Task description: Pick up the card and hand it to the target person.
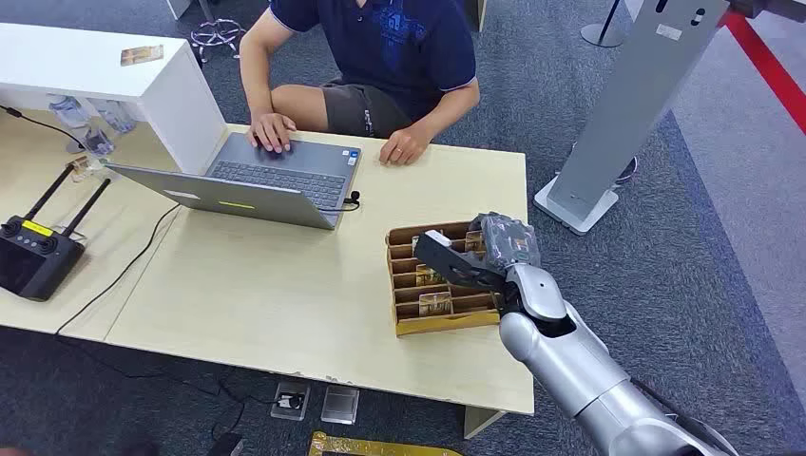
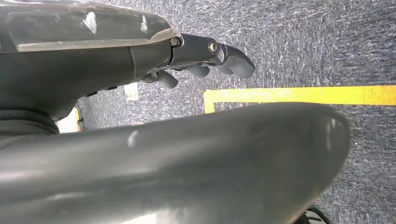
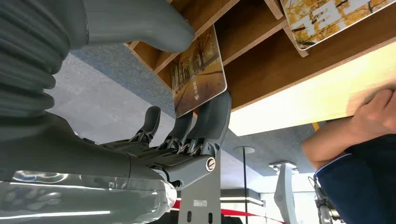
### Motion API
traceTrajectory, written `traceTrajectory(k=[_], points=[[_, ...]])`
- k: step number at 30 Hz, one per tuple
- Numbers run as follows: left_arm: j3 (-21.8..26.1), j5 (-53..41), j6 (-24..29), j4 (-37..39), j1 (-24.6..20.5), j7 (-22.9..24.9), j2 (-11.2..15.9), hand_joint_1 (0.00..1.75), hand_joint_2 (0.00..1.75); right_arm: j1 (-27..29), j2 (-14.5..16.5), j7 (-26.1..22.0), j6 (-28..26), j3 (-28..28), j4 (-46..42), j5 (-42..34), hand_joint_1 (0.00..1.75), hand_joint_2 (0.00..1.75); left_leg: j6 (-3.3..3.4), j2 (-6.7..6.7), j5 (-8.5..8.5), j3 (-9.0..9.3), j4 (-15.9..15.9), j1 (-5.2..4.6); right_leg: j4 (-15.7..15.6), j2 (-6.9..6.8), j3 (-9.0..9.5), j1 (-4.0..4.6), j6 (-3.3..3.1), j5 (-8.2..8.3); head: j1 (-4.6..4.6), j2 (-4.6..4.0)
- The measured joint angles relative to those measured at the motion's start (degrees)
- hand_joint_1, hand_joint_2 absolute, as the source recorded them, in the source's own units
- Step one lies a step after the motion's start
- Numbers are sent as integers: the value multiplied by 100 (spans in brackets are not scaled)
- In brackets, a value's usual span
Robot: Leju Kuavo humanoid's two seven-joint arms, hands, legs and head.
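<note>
- Right hand (image 1: 480, 256) is reaching into the brown slotted card holder (image 1: 404, 318) near the right end of the bench (image 1: 285, 294).
- The right wrist view is clearer: the card (image 3: 198, 70), with an autumn tree picture on it, is pinched between the thick thumb (image 3: 140, 23) and the dark fingers (image 3: 212, 116). So that hand is grasping the card, which is still at the holder's slots.
- Another card (image 3: 327, 18) sits in a neighbouring slot.
- Left hand (image 2: 205, 58) hangs over grey carpet (image 2: 327, 42) with a yellow tape line (image 2: 299, 94), fingers nearly straight, nothing in them.
- The person (image 1: 380, 47) in a dark blue shirt sits across the bench, hands by a grey laptop (image 1: 257, 180).
- A black controller (image 1: 38, 252) with antennas lies far left.
</note>
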Motion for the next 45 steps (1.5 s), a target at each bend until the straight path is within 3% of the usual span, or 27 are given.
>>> traceTrajectory(k=[13, 19, 28, 45], points=[[0, 2, 0, 0, 0, 0, 0, 0, 0, 36, -35, -20, -4, -3, 1, 11, 89, 175, 0, 0, 0, 0, 0, 0, 0, 0, 0, 0, 0, 0, -2, 0], [0, 3, 1, 0, 1, 0, 0, 0, 0, 36, -33, -79, -26, -4, 31, 8, 125, 175, 0, 0, 0, -1, 0, 0, 0, 0, 1, 0, 0, 0, 1, 0], [0, 7, 9, 0, 0, 9, 0, 0, 0, 36, -33, -133, -106, -15, 70, 7, 144, 175, -1, 0, 0, 2, 0, 0, 0, 0, 2, 0, 0, 0, -3, 0], [0, 28, 17, 0, 1, -2, 2, 0, 0, 40, -20, -81, -110, -19, 44, 89, 145, 175, -2, 0, 2, 13, 0, 0, 0, 0, 12, 0, 0, 0, -2, 0]])
